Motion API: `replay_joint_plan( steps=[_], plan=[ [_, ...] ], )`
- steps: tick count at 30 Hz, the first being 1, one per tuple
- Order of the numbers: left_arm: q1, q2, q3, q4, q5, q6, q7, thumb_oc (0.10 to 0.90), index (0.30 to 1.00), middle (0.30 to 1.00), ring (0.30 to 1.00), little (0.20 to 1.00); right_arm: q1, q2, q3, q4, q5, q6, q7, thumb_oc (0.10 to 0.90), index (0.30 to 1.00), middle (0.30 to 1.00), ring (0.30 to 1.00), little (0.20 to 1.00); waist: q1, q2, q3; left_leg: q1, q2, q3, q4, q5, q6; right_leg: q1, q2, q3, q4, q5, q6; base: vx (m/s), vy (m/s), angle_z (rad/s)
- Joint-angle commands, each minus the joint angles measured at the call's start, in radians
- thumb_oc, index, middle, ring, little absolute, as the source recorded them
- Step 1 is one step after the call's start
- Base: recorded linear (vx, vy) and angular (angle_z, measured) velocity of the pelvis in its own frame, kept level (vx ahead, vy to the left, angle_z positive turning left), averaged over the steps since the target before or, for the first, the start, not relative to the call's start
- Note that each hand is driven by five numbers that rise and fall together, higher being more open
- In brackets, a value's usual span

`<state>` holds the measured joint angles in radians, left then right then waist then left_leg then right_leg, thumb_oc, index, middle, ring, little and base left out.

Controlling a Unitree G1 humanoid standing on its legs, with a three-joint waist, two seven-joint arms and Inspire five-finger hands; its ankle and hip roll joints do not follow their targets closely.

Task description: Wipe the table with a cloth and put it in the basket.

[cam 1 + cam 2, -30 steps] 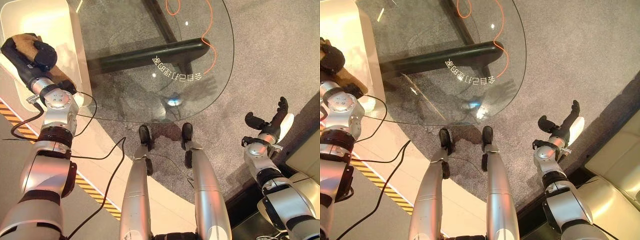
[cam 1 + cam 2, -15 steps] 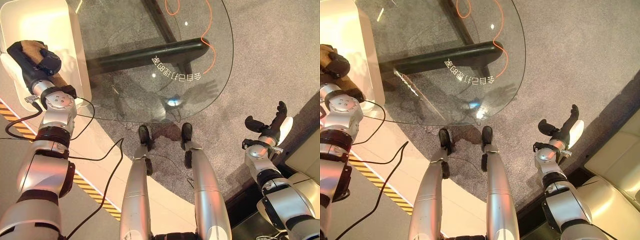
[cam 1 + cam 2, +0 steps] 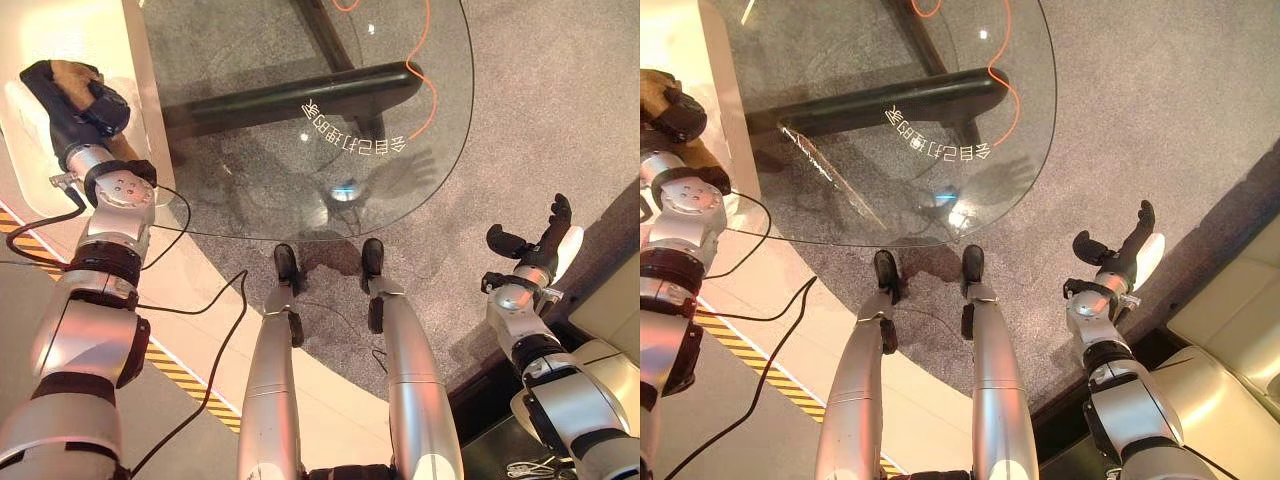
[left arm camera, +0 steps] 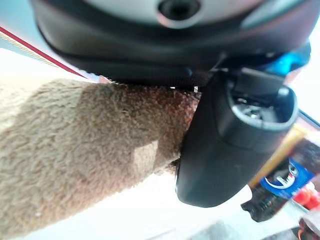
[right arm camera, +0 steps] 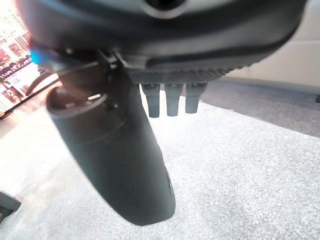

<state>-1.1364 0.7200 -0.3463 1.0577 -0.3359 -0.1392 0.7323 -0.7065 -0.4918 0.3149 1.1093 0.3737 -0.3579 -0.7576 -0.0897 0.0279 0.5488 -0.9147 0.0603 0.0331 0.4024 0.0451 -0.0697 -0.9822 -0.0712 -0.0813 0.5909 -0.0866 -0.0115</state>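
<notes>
My left hand (image 3: 78, 112) is shut on a brown fuzzy cloth (image 3: 68, 72), holding it over the white basket (image 3: 50, 25) at the far left. In the left wrist view the cloth (image 4: 75, 150) lies against the palm with the thumb (image 4: 225, 145) pressed beside it. The round glass table (image 3: 400, 170) lies ahead, just right of the basket. At the lower right my right hand (image 3: 535, 245) hangs open over the grey carpet, its fingers straight and holding nothing; its thumb (image 5: 120, 160) shows in the right wrist view.
Under the glass runs a black table beam (image 3: 290, 95), with an orange cable (image 3: 432, 80) beside it. Yellow-black floor tape (image 3: 180, 375) crosses the lower left. A beige cushioned seat (image 3: 1230, 310) stands at the right edge.
My left hand has lowered slightly over the basket, still holding the cloth. The head view has shifted a little. The right hand has stayed in place.
</notes>
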Motion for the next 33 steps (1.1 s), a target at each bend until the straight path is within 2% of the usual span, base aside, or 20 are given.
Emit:
replay_joint_plan(
  steps=[1, 8, 28, 31, 33],
  plan=[
    [-0.092, 0.145, 0.027, -0.036, 0.062, -0.03, 0.084, 0.8, 0.9, 0.9, 0.9, 0.9, 0.015, -0.04, -0.052, -0.012, -0.004, -0.033, -0.043, 0.8, 0.9, 0.9, 0.9, 0.9, 0.012, -0.005, -0.029, 0.022, -0.044, 0.053, 0.079, -0.119, 0.034, 0.053, 0.057, -0.023, -0.053, -0.029, 0.018, 0.0, 0.0, 0.0],
    [-0.101, 0.132, 0.029, -0.024, 0.055, -0.034, 0.099, 0.8, 0.9, 0.9, 0.9, 0.9, 0.016, -0.024, -0.045, -0.027, -0.008, -0.036, -0.057, 0.8, 0.9, 0.9, 0.9, 0.9, 0.012, -0.014, -0.029, 0.016, -0.046, 0.05, 0.083, -0.121, 0.033, 0.049, 0.057, -0.027, -0.054, -0.026, 0.019, 0.0, 0.0, 0.0],
    [-0.085, 0.133, 0.044, -0.028, 0.022, -0.029, 0.109, 0.8, 0.9, 0.9, 0.9, 0.9, 0.026, -0.024, -0.054, -0.022, -0.008, -0.043, -0.05, 0.8, 0.9, 0.9, 0.9, 0.9, 0.013, -0.01, -0.029, 0.029, -0.05, 0.046, 0.081, -0.119, 0.034, 0.058, 0.055, -0.025, -0.056, -0.02, 0.022, 0.0, 0.0, 0.0],
    [-0.055, 0.129, 0.065, -0.038, -0.019, -0.058, 0.127, 0.8, 0.9, 0.9, 0.9, 0.9, 0.042, -0.011, -0.055, -0.021, -0.004, -0.031, -0.039, 0.8, 0.9, 0.9, 0.9, 0.9, 0.015, -0.009, -0.029, 0.056, -0.055, 0.039, 0.065, -0.116, 0.034, 0.08, 0.057, -0.02, -0.067, -0.016, 0.026, 0.0, 0.0, 0.0],
    [-0.012, 0.119, 0.1, -0.047, -0.045, -0.121, 0.117, 0.8, 0.9, 0.9, 0.9, 0.9, 0.059, 0.01, -0.054, -0.011, 0.021, -0.009, 0.012, 0.8, 0.9, 0.9, 0.9, 0.9, 0.017, -0.008, -0.029, 0.093, -0.059, 0.035, 0.045, -0.109, 0.034, 0.113, 0.06, -0.017, -0.085, -0.01, 0.03, 0.0, 0.0, 0.0]
  ],
)
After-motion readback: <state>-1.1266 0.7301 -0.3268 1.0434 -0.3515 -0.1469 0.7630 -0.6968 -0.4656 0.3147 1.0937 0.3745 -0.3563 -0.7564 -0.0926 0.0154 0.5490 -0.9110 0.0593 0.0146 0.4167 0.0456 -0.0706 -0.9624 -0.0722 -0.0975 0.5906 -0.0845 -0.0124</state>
